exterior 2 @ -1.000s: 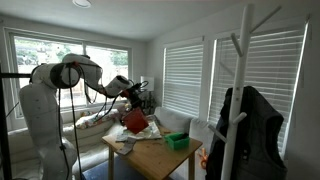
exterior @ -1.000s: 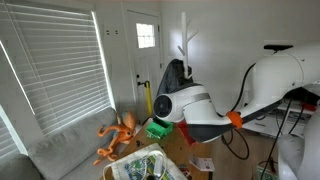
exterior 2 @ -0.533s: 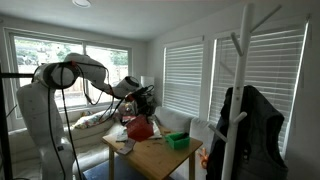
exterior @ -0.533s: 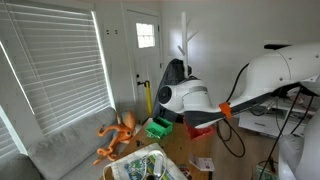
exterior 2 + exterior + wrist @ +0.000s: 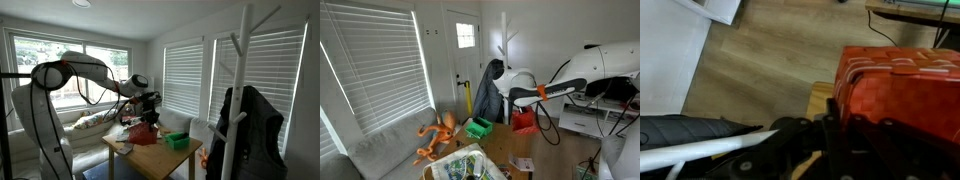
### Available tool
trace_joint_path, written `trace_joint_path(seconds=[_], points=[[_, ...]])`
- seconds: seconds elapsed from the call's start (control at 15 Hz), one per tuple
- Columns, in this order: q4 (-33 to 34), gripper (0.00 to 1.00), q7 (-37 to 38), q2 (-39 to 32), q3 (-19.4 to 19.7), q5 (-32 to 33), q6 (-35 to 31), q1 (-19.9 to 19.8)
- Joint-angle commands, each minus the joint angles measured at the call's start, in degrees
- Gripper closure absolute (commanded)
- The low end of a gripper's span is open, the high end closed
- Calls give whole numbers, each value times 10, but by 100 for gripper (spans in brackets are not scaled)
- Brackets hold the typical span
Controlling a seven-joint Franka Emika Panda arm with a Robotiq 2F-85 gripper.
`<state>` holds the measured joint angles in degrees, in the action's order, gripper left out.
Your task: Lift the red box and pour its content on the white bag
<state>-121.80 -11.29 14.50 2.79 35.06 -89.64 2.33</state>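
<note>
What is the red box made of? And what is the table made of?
The red box looks like woven plastic strips. In the wrist view its sides have an even, basket-like weave of crossing strips and a soft shine. The table looks like pale wood with a dull, smooth top. It is too small in the exterior view to show any grain, so it could also be a wood-look board.

The red box (image 5: 902, 88), at three o'clock in the wrist view, shows a basket weave of slightly glossy plastic strips. At six o'clock the end effector (image 5: 840, 128) is matt black. The floor boards (image 5: 770, 60) at eleven o'clock are smooth, grained wood. In an exterior view the arm (image 5: 612, 62) has a glossy white shell. The sofa (image 5: 380, 150) at seven o'clock is matt grey cloth.
</note>
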Motion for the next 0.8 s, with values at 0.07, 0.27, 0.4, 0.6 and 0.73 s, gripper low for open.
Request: trace_joint_path(seconds=[0.07,0.27,0.4,0.6,0.73], points=[[3,99,43,-4,-9,-3,-19,-11],[12,99,118,-16,-3,-35,-78,-18],[7,99,148,-24,5,-72,-107,-26],[-5,99,166,-32,16,-138,-159,-40],[-14,99,163,-39,30,-180,-202,-54]])
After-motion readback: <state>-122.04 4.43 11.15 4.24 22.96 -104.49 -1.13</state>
